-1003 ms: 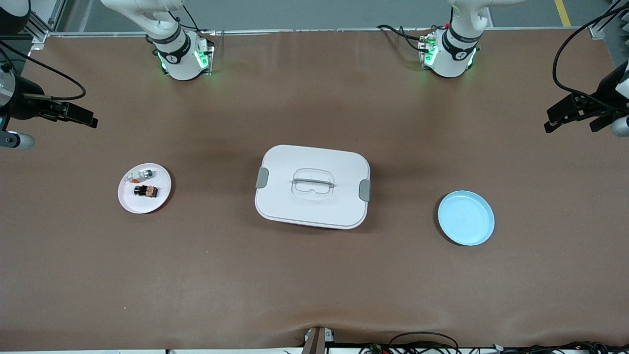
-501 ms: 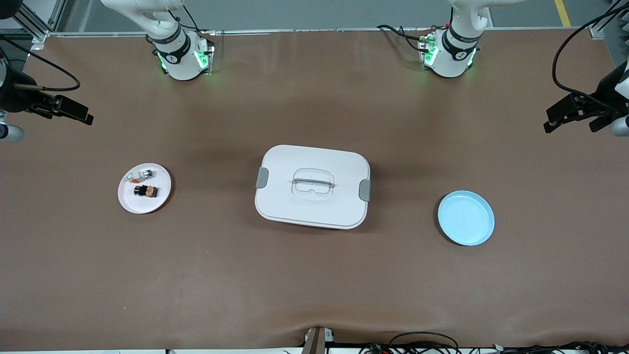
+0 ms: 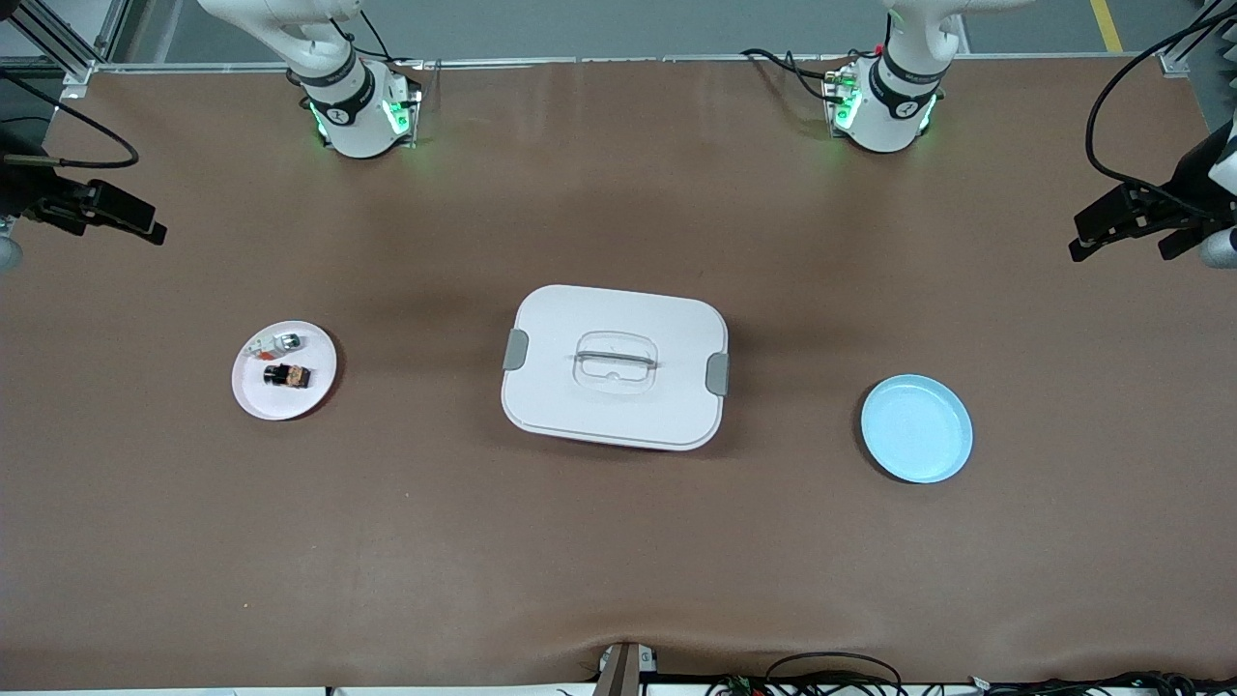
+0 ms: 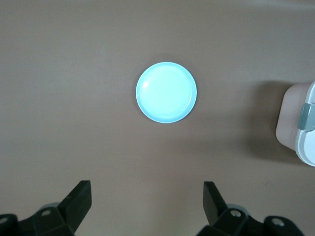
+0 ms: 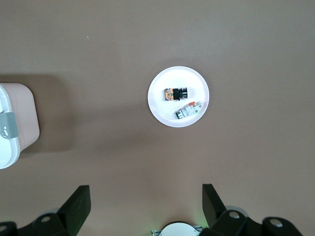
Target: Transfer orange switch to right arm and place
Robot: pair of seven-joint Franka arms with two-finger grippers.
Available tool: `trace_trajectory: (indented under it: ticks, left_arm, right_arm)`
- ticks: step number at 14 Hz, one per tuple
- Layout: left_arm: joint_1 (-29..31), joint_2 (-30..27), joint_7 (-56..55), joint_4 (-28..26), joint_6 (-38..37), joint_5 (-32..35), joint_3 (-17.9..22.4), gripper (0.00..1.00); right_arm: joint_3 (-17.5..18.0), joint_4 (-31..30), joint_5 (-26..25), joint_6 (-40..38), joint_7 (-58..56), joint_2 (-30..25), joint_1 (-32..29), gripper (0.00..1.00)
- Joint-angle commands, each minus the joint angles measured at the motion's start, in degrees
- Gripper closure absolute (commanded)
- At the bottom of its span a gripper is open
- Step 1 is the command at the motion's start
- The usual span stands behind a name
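Both grippers, left point(image 4: 147, 209) and right point(image 5: 142, 209), hover spread and empty high over their table ends, likely parked, while the switch point(image 3: 287, 375) lies on the white plate point(image 3: 314, 391).

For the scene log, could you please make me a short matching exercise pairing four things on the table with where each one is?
Things:
1. orange switch
2. white lidded box
3. light blue plate
4. left hand

Places:
A. mid-table, between the two plates
B. on the white plate, beside the small silver-white piece
C. raised over the left arm's end of the table, fingers open
D. bare, toward the left arm's end of the table

Pairs: 1-B, 2-A, 3-D, 4-C
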Motion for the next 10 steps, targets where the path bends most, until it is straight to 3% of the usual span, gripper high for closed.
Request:
trace_trajectory:
  ticks: [1, 10]
  left_arm:
    - [-0.12, 0.51, -0.63, 1.49, -1.37, 0.30, -0.18, 0.00]
    - [-0.03, 0.51, -0.63, 1.31, -1.46, 0.30, -0.18, 0.00]
  right_arm:
    - [-0.55, -3.08, 1.15, 1.30, -0.45, -2.91, 0.33, 0.00]
    - [-0.55, -3.16, 0.89, 1.21, -0.54, -3.35, 0.42, 0.00]
